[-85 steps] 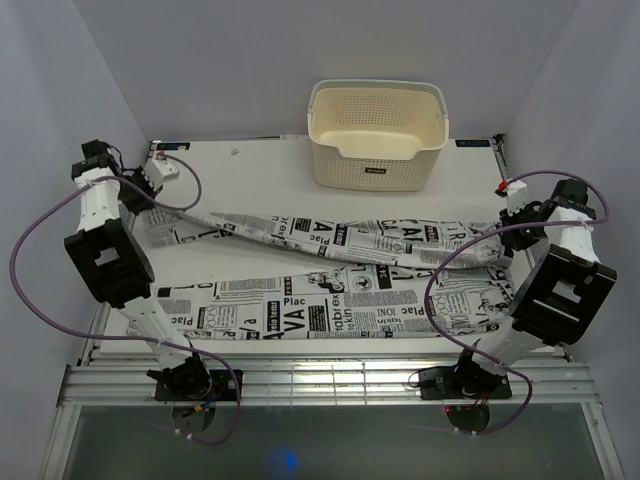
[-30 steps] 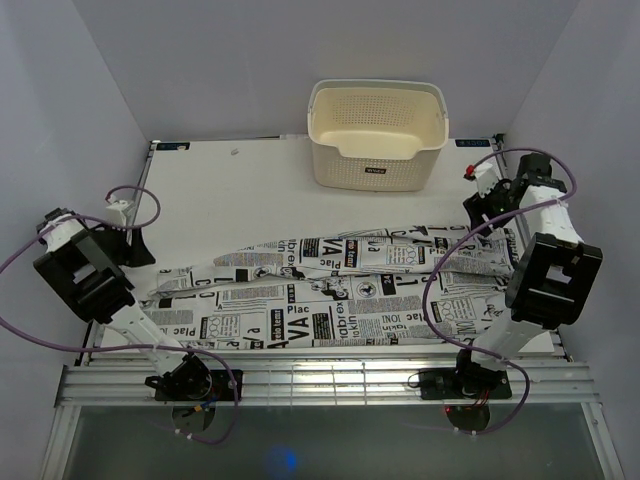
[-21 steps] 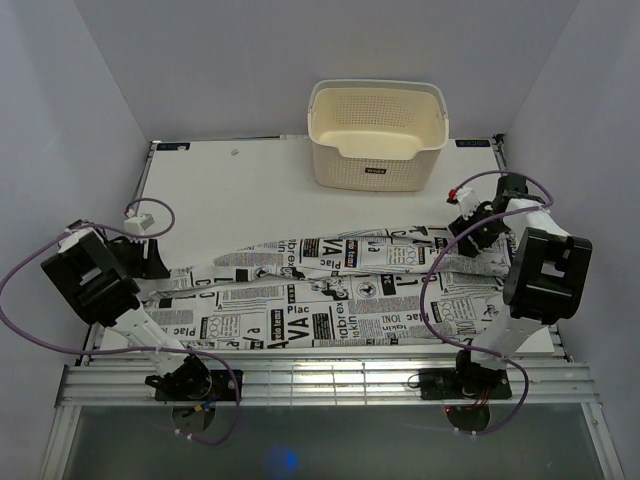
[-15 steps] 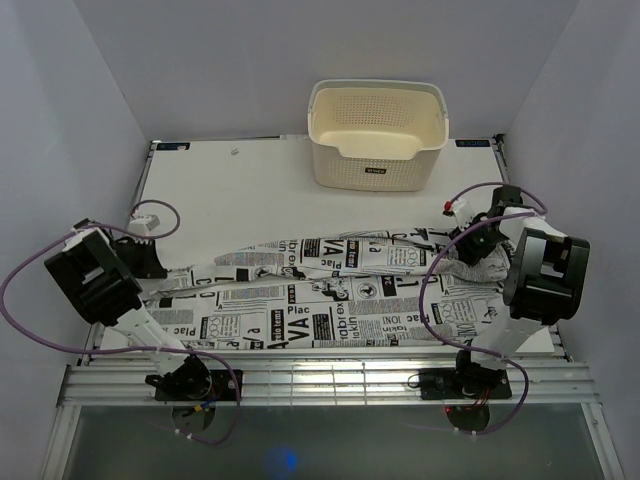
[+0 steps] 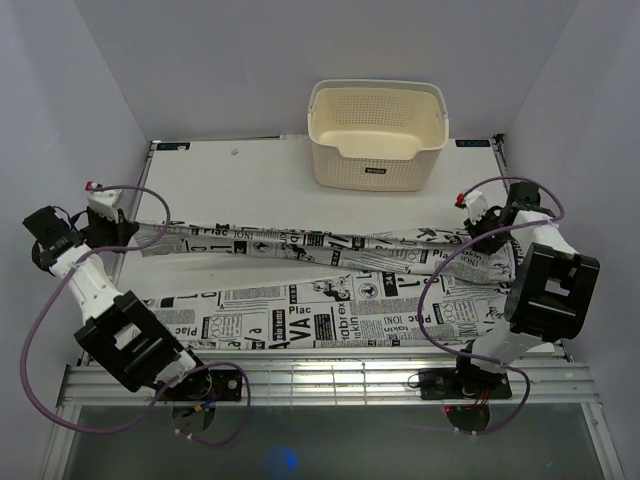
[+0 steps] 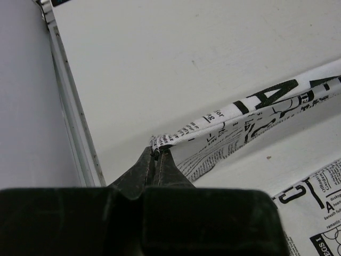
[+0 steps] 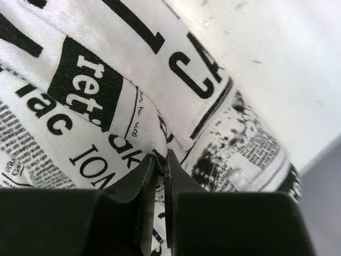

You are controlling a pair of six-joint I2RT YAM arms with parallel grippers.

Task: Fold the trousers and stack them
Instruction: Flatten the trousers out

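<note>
The trousers [image 5: 330, 290], white cloth with black newspaper print, lie across the table. One leg lies flat along the near edge; the other is stretched taut between my two grippers. My left gripper [image 5: 128, 232] is at the far left edge, shut on the cuff of the stretched leg [image 6: 170, 140], which it holds well above the table. My right gripper [image 5: 487, 230] is at the right, shut on a pinch of the waist cloth [image 7: 160, 154]. The print fills the right wrist view.
A cream perforated basket [image 5: 377, 133] stands at the back centre of the white table [image 5: 240, 185]. The table's metal left rail [image 6: 69, 112] runs beside the left gripper. Purple cables loop over both arms.
My left gripper has risen, pulling the upper leg taut and straight. My right gripper has moved slightly left and down, still holding the waist.
</note>
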